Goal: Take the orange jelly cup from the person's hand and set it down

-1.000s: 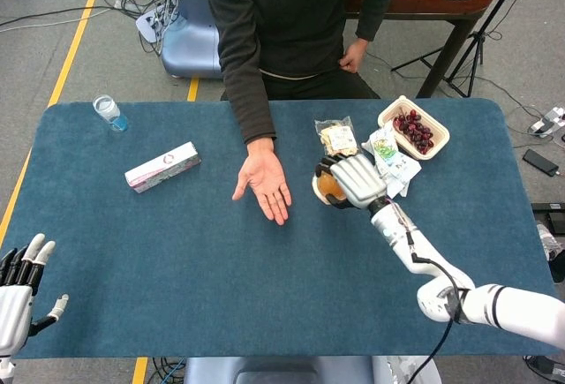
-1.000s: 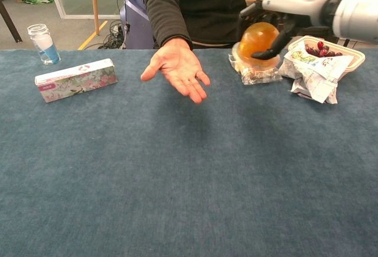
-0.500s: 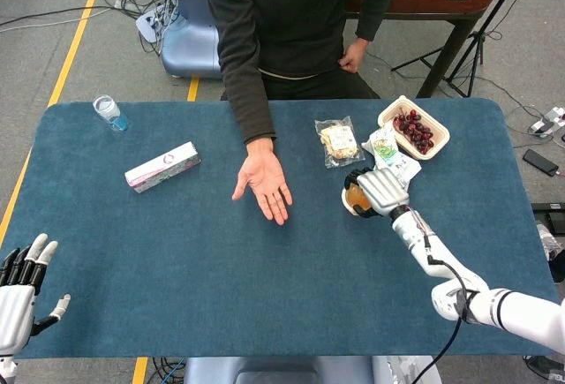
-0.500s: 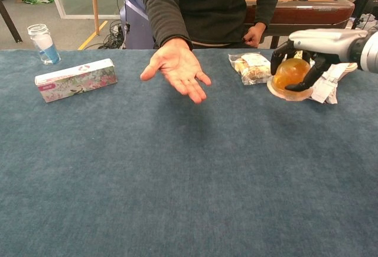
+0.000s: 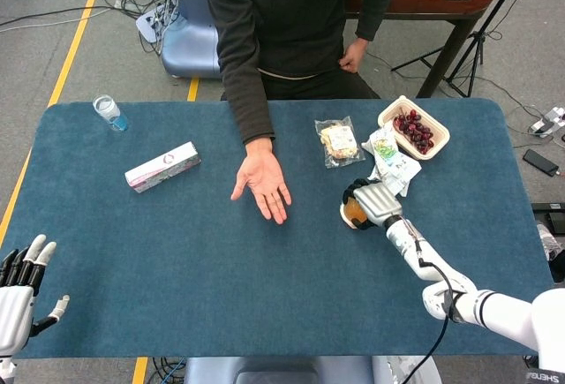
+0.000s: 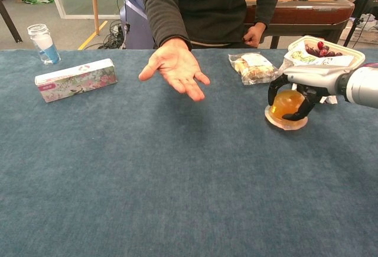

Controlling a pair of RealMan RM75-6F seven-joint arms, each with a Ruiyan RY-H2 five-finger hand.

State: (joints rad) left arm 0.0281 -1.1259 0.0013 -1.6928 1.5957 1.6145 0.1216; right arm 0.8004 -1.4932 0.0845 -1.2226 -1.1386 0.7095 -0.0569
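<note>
Blue cloth covers the bench [image 5: 177, 252], and from overhead the right hand [image 5: 373, 202] has come down beside the crumpled wrapper [image 5: 391, 156], its fingers wrapped over the orange jelly cup [image 5: 355, 212]. A second ago that cup was carried higher and nearer the snack packet [image 5: 336, 139]; now it sits lower, well apart from the person's hand [image 5: 262, 181], which lies palm-up and empty. Far off at the near corner, the left hand [image 5: 19, 289] waits with its fingers spread, holding nothing.

From the chest camera the orange jelly cup [image 6: 286, 109] has its wide rim flat on the bench [image 6: 147, 186], with the right hand [image 6: 295, 88] still curled around the dome. I'd say the cup is set; only the release remains
</note>
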